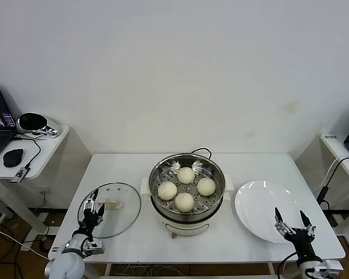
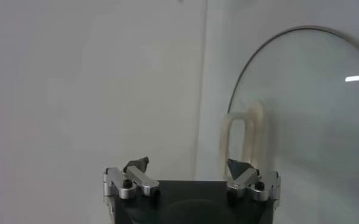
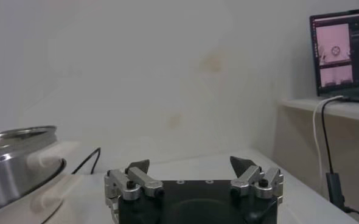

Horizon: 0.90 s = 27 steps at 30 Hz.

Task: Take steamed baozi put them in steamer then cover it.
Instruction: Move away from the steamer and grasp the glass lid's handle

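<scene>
Fingers wide, empty, both grippers | L [image 1: 93,206] over cover [image 1: 121,224] | head-only: 4 baozi [image 1: 185,175] in steamer [image 1: 157,173]

We find no writing we can read anywhere; the open black laptop [image 3: 344,52] on the side desk shows a lit screen, but its small text is too fine to make out.

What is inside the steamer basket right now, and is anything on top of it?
Four baozi sit inside the steamer on its perforated floor. Nothing covers it: the glass lid lies flat on the table to its left. The floor under the buns shows between them.
</scene>
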Tool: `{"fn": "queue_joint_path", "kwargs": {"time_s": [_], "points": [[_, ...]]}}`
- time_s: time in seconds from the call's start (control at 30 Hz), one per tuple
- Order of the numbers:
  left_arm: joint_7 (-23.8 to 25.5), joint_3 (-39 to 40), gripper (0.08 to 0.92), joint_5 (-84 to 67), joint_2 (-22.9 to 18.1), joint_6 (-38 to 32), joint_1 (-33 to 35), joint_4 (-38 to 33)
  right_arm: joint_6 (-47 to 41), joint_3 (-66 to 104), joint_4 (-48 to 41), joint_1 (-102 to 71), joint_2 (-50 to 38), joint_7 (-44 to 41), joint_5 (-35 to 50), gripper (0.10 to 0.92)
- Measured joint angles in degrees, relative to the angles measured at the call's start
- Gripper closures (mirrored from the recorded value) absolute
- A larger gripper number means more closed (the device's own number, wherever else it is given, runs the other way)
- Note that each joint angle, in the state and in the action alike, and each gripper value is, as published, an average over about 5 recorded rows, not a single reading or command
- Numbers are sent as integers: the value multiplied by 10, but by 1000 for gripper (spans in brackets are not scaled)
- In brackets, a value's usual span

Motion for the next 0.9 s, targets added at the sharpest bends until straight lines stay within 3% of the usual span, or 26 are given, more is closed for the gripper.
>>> {"fn": "queue_joint_path", "kwargs": {"time_s": [0.9], "points": [[-58,22,177,11,-36,52,-63,78,4,0,-27,13,4,-1,-3,203]]}}
